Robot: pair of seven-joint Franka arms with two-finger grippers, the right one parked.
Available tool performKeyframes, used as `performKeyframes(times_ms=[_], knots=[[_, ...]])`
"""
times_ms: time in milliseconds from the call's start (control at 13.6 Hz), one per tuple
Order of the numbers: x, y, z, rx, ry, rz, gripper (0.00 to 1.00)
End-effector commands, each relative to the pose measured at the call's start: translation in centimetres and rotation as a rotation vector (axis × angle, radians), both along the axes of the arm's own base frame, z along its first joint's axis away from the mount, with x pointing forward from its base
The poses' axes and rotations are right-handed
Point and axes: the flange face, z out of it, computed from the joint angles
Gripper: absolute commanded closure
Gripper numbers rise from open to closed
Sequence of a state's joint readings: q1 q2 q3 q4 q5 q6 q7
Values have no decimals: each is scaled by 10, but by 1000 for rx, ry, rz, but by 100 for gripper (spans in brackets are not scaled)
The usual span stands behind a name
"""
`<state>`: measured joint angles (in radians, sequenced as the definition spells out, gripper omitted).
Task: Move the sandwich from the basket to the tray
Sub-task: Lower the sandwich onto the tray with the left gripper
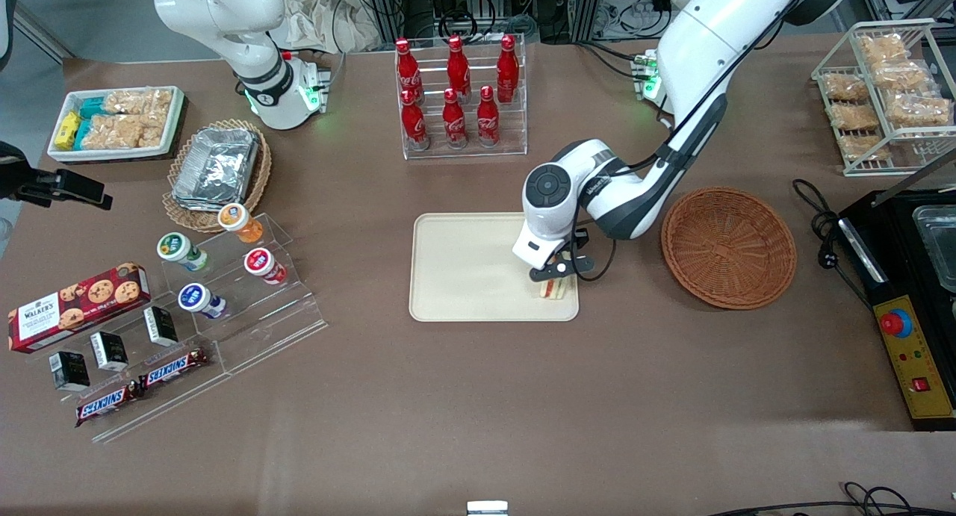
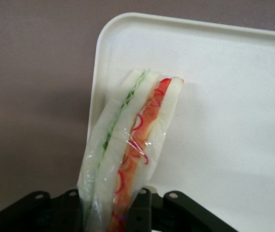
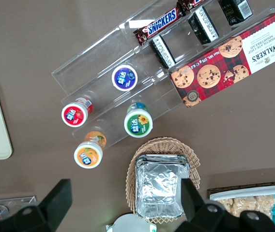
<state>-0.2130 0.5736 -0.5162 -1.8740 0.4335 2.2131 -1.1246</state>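
We have the pincer (image 1: 554,272) low over the tray (image 1: 463,269), at the corner nearest the front camera on the working arm's end, and it is pinching the sandwich (image 1: 556,287) between its 2 fingers (image 2: 145,210). In the wrist view the wrapped wedge (image 2: 128,154) stands on edge, green filling on 1 face and orange-red on the other, with its tip against the tray (image 2: 224,96) just inside the rounded rim. The basket (image 1: 728,247) sits empty beside the tray, toward the working arm's end of the tabletop (image 1: 478,396), so we judge the carry done and the release the step in hand.

To do it well, we would first confirm the lower edge is truly resting on the tray (we cannot tell whether it touches along its length or only at the tip). The sandwich lies close to the rim, so nudging it toward the tray's middle before letting go would keep it from tipping over the edge. Then we would spread the fingers slowly, since the film may cling, and lift straight up.
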Motion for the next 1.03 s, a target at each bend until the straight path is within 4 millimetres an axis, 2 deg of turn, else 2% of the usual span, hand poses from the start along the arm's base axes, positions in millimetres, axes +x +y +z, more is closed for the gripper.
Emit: performKeyframes(times_ms=[0, 74, 148, 221, 295, 664, 959], knots=[[5, -7, -3, -7, -34, 26, 100], [7, -8, -2, -9, -39, 26, 100], [8, -8, -4, -8, -36, 26, 77], [9, -8, -4, -9, -37, 24, 27], [8, -8, -8, -8, -31, 21, 0], [17, -10, 8, -19, -53, 34, 0], [30, -8, 35, 5, -57, 62, 0]])
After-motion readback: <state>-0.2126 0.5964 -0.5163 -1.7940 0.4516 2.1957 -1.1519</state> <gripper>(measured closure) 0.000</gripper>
